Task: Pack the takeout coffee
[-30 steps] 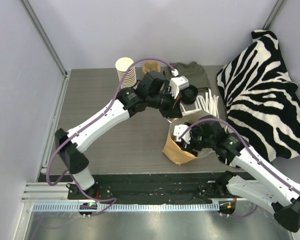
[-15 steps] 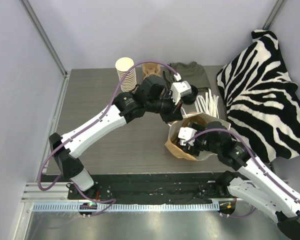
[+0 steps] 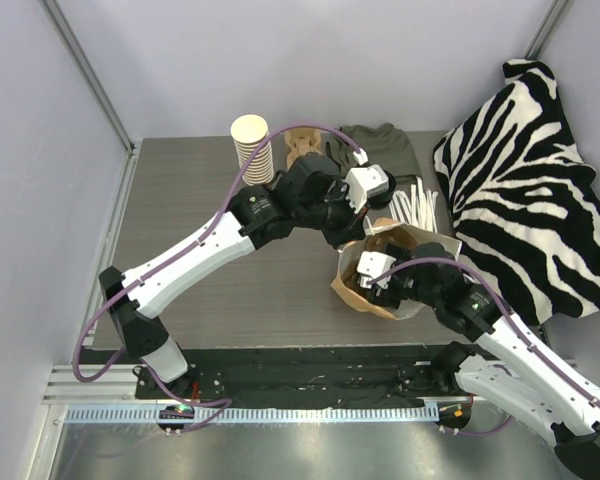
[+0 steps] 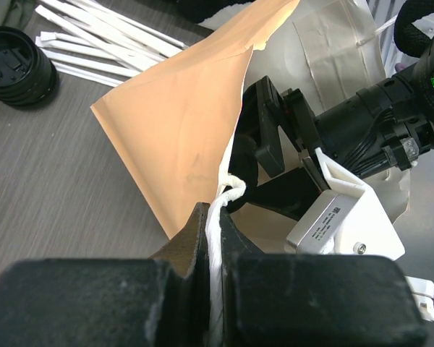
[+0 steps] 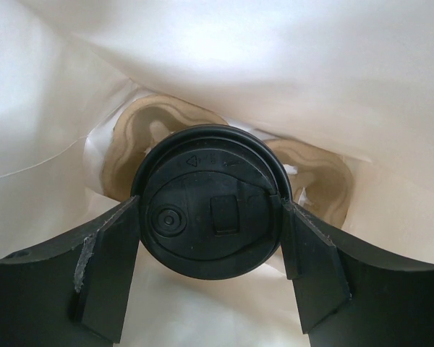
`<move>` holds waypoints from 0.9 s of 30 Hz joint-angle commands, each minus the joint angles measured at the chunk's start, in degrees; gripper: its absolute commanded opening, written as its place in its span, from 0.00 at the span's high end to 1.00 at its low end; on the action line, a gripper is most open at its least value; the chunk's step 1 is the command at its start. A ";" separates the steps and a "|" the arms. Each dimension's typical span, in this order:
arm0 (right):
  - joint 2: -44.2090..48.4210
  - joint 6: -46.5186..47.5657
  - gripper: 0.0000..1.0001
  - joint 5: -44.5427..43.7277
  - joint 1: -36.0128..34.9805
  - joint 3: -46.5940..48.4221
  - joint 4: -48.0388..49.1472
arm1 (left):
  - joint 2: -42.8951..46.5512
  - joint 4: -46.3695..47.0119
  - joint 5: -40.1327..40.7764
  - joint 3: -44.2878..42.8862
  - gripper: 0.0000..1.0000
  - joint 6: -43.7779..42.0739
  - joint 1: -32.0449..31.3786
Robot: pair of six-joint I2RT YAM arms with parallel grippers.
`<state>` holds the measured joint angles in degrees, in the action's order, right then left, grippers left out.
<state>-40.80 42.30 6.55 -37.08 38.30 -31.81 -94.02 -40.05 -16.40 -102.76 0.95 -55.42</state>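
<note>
Basically done: coffee (image 5: 210,199) in the bag (image 4: 177,137), right gripper (image 5: 207,220) clamped on it. Left gripper (image 4: 212,249) pinches the handle (image 4: 218,217); only lowering the cup into the holder and letting go remain.

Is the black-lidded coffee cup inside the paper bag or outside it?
Inside. The right wrist view shows the coffee cup held by the right gripper, with paper bag walls all around it.

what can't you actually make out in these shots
Takeout coffee body, right wrist view: its own black lid covers it, so how far it is above the cup holder is unclear.
The cup, top view: hidden by the right arm and the bag wall.
Bag handle, left wrist view: its lower end vanishes between the shut left jaws.
</note>
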 commanded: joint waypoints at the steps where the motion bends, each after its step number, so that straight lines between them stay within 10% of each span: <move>1: -1.04 0.85 0.84 -4.86 0.34 -0.86 -3.87 | 0.15 -2.75 2.16 -2.36 1.00 -0.69 -0.57; 27: -9.21 4.28 0.86 -0.92 0.43 3.62 -12.04 | -1.95 -4.06 4.54 -4.73 1.00 -1.22 -0.48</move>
<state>-46.04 45.84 3.84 -37.01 41.54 -34.41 -95.42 -41.50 -12.16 -104.49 -0.64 -56.60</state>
